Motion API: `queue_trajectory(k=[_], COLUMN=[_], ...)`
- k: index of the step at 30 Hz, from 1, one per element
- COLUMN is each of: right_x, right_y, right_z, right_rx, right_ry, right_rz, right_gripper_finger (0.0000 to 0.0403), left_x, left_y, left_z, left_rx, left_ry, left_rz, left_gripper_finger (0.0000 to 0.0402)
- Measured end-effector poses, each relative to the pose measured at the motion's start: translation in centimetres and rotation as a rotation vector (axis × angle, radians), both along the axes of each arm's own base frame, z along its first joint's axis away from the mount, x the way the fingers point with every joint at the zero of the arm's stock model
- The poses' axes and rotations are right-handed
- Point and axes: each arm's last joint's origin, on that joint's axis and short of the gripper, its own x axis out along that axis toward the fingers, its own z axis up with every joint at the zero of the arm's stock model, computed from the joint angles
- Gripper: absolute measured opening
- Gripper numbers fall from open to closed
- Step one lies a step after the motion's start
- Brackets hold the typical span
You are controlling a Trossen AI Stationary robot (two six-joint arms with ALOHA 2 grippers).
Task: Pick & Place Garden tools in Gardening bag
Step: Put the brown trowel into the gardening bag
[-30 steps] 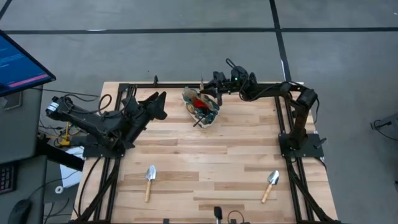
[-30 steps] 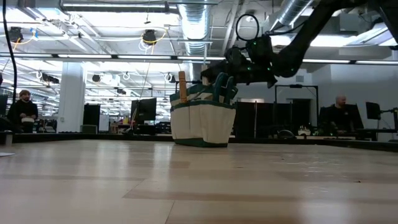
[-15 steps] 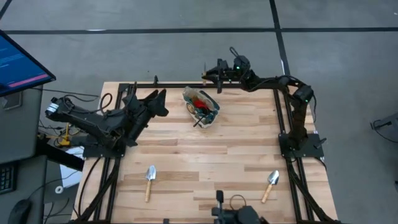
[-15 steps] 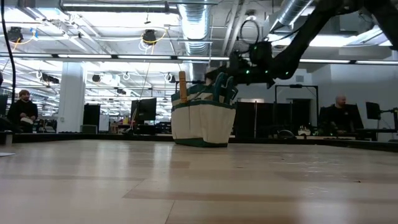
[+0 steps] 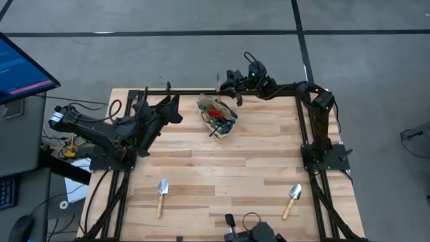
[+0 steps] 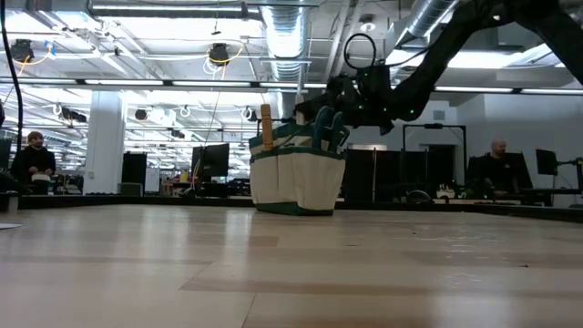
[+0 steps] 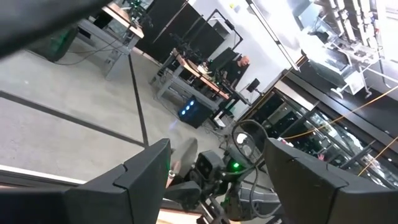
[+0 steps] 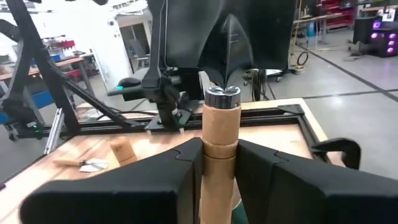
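Note:
The beige, green-trimmed bag (image 5: pixel 217 116) stands at the table's far middle and also shows in the low view (image 6: pixel 296 178). A red glove (image 5: pixel 213 111) lies inside it, and a wooden handle (image 6: pixel 267 126) sticks up out of it. My right gripper (image 5: pixel 226 81) is just beyond the bag's far side, shut on a trowel (image 5: pixel 218 77). My left gripper (image 5: pixel 172 107) waits open and raised, left of the bag. Two more trowels (image 5: pixel 161 195) (image 5: pixel 292 199) lie flat near the table's near edge. My right gripper pinches the trowel's wooden handle (image 8: pixel 219 134) between its two fingers (image 8: pixel 180 180), just below the metal ferrule. The fingers come level from the table's right and lie across the handle. The trowel stands upright, blade up, lifted clear of the table.
The black frame rail (image 5: pixel 269 94) runs along the table's far edge behind the bag. A monitor (image 5: pixel 20 64) stands off the table's left side. People sit in the room beyond the table (image 6: pixel 35 155).
My right gripper, still shut on the trowel, has drawn back from the bag toward the table's far edge. The trowel has stayed upright and gone with it. The bag has not moved.

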Motion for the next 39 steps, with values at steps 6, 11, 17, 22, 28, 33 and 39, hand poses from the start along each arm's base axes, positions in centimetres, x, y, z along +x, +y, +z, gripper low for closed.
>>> queue_trajectory(k=[6, 11, 17, 22, 28, 33, 39], right_x=[0.5, -0.5, -1.8, -0.7, 0.7, 1.2, 1.2], right_y=[0.5, -0.7, -2.8, -1.5, 0.4, 1.1, 1.1], right_z=[-0.8, 0.9, 0.0, -1.0, -1.2, -1.5, -1.7], right_rx=[-0.043, -0.070, -0.040, -0.056, -0.068, -0.075, -0.092], right_ry=[0.042, -0.067, -0.034, 0.026, 0.032, 0.050, 0.065], right_rz=[-0.005, -0.073, -0.228, -0.155, -0.048, -0.026, -0.027], right_gripper_finger=[0.0058, 0.0058, 0.0058, 0.0058, 0.0058, 0.0058, 0.0058], left_x=[0.0, 0.0, 0.0, 0.1, 0.1, 0.4, 0.6], left_y=[0.0, 0.0, 0.0, 0.3, 0.5, 0.4, 0.3], left_z=[0.0, 0.0, 0.0, 0.0, 0.0, -0.1, -0.3], left_rx=[0.001, 0.000, -0.007, -0.008, -0.020, -0.023, -0.019], left_ry=[0.003, 0.000, -0.013, -0.016, -0.039, -0.047, -0.042], left_rz=[0.000, 0.000, 0.001, 0.019, 0.026, 0.020, 0.016], left_gripper_finger=[0.0260, 0.0260, 0.0260, 0.0260, 0.0260, 0.0260, 0.0260])
